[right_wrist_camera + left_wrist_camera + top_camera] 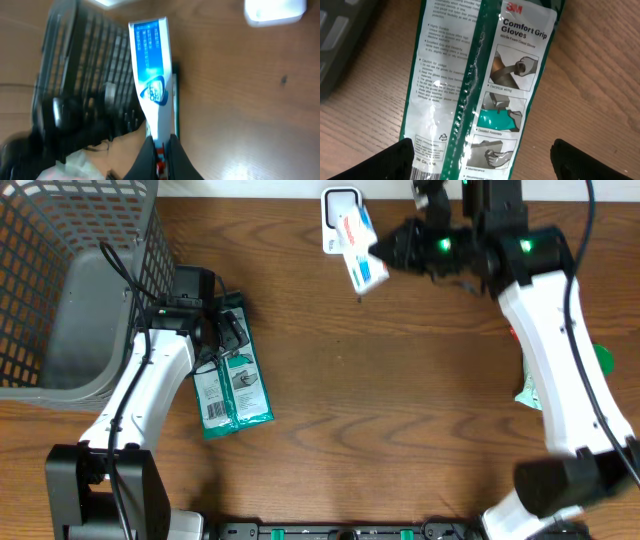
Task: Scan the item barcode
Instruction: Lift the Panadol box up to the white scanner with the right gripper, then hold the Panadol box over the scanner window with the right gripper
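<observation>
A white and blue toothpaste tube [360, 248] hangs in the air at the back of the table. My right gripper [388, 252] is shut on its red end. The tube's far end lies just in front of a small white scanner [340, 202]. In the right wrist view the tube [151, 75] sticks up from between my fingers [161, 146], and the scanner [275, 10] is at the top right. My left gripper [222, 335] stands open low over a green 3M glove package [233, 385]. In the left wrist view the package [470, 75] lies flat between the two wide-apart fingertips [390, 160].
A grey mesh basket [70, 280] fills the back left corner, close to the left arm. A green round thing [601, 358] and a green and white packet [528, 390] lie at the right, partly under the right arm.
</observation>
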